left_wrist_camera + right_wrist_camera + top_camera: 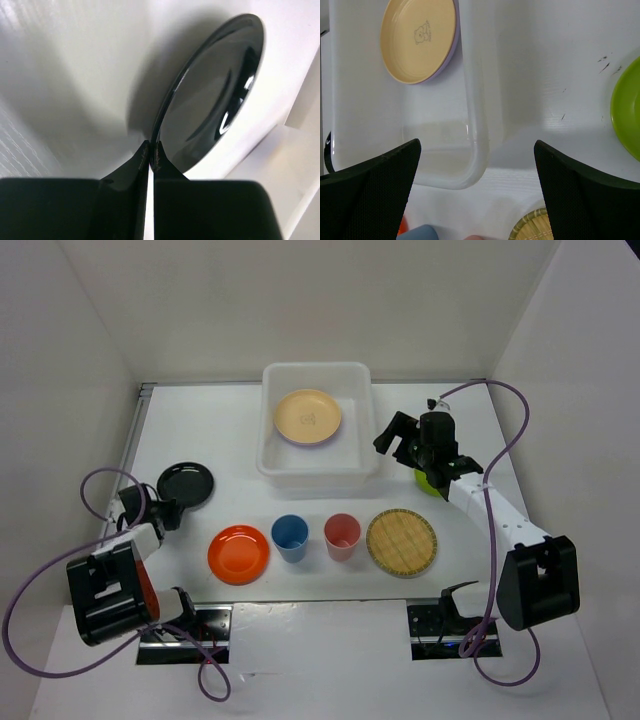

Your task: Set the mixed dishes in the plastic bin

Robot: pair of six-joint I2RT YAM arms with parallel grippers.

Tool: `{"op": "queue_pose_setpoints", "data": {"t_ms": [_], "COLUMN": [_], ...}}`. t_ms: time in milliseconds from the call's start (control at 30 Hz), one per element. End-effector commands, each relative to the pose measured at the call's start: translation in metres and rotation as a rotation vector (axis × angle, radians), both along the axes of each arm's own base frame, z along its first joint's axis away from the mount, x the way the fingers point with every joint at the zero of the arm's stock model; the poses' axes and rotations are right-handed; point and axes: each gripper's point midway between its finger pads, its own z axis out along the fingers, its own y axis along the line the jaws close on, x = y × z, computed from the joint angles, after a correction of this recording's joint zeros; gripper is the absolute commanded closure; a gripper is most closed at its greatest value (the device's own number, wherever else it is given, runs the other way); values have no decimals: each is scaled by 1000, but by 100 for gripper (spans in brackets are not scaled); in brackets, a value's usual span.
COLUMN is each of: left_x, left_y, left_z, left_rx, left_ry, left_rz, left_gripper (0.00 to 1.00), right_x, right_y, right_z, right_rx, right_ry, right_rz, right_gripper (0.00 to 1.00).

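Note:
The black plate (186, 484) (215, 95) lies at the table's left, and my left gripper (160, 508) (151, 149) is shut on its near rim. The plastic bin (268, 455) (476, 100) holds a pale yellow plate (307, 416) (418, 37) with a purple edge (455, 47) showing beneath it. My right gripper (418, 445) (476, 145) hangs open just right of the bin, holding nothing. It partly hides the lime green plate (430, 483) (626, 115). In a row at the front stand the orange plate (238, 554), blue cup (290, 537), pink-red cup (342, 535) and woven disc (401, 541).
White walls close in the table at the left, back and right. Purple cables (505, 420) loop from both arms. The arm bases (185, 625) sit at the near edge.

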Motion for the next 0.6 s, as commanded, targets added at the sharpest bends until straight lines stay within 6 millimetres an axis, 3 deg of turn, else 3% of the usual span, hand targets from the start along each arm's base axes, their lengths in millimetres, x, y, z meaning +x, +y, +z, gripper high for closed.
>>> {"op": "queue_pose_setpoints", "data": {"t_ms": [0, 267, 333, 400, 433, 567], "left_x": [17, 32, 38, 44, 49, 79], "left_y": [16, 23, 20, 11, 8, -32], "left_z": [40, 127, 162, 188, 213, 269], "left_rx": [117, 267, 307, 304, 318, 321], "left_ry": [-74, -237, -318, -388, -441, -571], "left_rz": [-27, -79, -113, -164, -183, -381], "left_gripper": [100, 100, 100, 100, 100, 100], "right_x": [12, 11, 11, 11, 13, 6], "right_y": [-1, -1, -3, -5, -7, -13], "right_z": [22, 22, 24, 29, 33, 49], "right_rx": [5, 3, -3, -14, -17, -8], "right_ry": [-61, -52, -51, -61, -71, -121], "right_rz": [-1, -1, -10, -15, -26, -56], "right_gripper": [2, 2, 2, 2, 2, 2]}}
